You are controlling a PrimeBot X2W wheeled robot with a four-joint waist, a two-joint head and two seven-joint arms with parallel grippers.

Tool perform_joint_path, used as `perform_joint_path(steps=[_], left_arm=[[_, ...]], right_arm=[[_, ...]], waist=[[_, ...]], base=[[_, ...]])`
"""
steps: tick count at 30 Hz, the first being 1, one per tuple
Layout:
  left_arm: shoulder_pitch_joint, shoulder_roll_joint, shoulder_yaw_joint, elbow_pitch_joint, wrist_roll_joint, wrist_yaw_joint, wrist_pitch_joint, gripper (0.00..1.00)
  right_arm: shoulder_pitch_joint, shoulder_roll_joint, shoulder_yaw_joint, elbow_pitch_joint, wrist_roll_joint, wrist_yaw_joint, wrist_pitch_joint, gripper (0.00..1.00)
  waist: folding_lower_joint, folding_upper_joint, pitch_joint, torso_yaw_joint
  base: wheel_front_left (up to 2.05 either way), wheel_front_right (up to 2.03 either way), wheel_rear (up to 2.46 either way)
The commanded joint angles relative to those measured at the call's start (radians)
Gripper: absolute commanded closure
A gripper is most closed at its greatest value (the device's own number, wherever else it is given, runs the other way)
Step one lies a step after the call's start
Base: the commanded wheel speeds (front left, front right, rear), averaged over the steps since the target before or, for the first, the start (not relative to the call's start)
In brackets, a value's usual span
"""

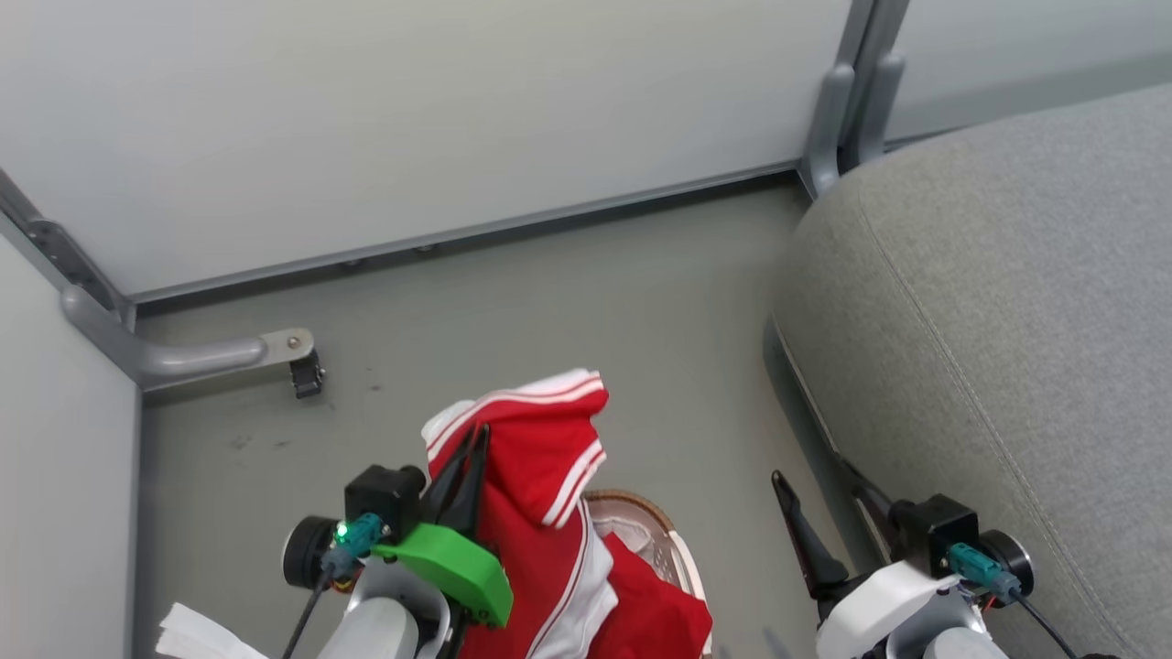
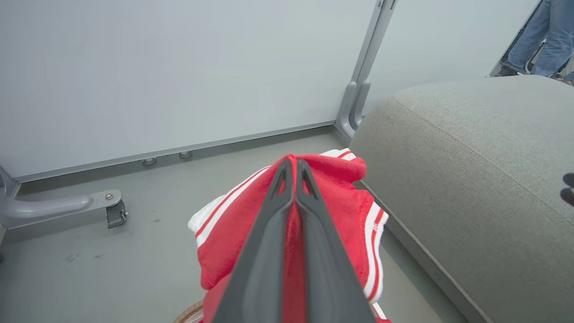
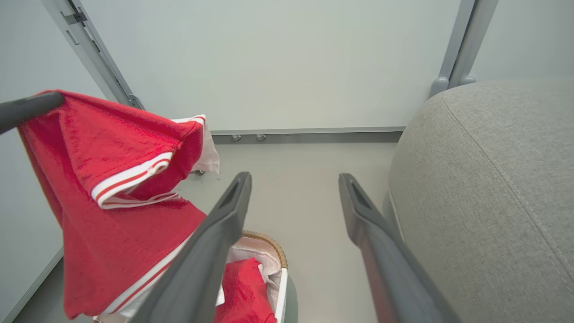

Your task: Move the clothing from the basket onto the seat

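Now, right gripper (image 3: 294,178) wide, my left gripper (image 2: 291,162) pinches the red white-striped garment (image 1: 540,448), which droops and may snag the woven-rimmed basket (image 1: 641,502).

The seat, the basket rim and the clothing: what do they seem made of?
The seat: grey woven upholstery fabric, matte, with visible weave and a stitched seam. The basket rim: brown braided strands, probably wicker or an imitation. The clothing: red soft textile, finely textured, probably knit.

Left gripper (image 1: 476,437): long dark tapered fingers (image 1: 462,485), white shell (image 1: 377,631), bright green plastic guard (image 1: 453,567), tiny green LED (image 1: 342,530) lit; right gripper (image 1: 817,485) similar, but white guard and no lit LED visible, black camera block (image 1: 934,531), teal plug (image 1: 972,560), thin black cable (image 1: 1044,622).
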Motion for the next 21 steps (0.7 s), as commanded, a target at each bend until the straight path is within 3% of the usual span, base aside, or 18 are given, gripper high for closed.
perform_joint_path(steps=[1, 8, 21], left_arm=[[0.013, 0.002, 0.007, -0.035, -0.016, 0.006, -0.004, 1.00], [-0.047, 0.002, -0.031, -0.182, -0.040, 0.011, -0.004, 1.00], [-0.130, 0.002, -0.149, -0.245, -0.090, 0.035, -0.003, 1.00]], right_arm=[[0.020, -0.009, 0.017, 0.007, 0.013, -0.001, -0.004, 0.00], [0.014, -0.027, 0.104, -0.001, 0.045, -0.001, -0.004, 0.00], [-0.198, -0.039, 0.431, -0.002, 0.106, -0.001, -0.004, 0.00]], waist=[[0.0001, -0.0001, -0.048, 0.040], [0.0001, -0.0001, -0.053, 0.069], [0.0001, -0.0001, -0.024, 0.131]], base=[[0.00, 0.00, 0.00], [0.00, 0.00, 0.00], [0.00, 0.00, 0.00]])
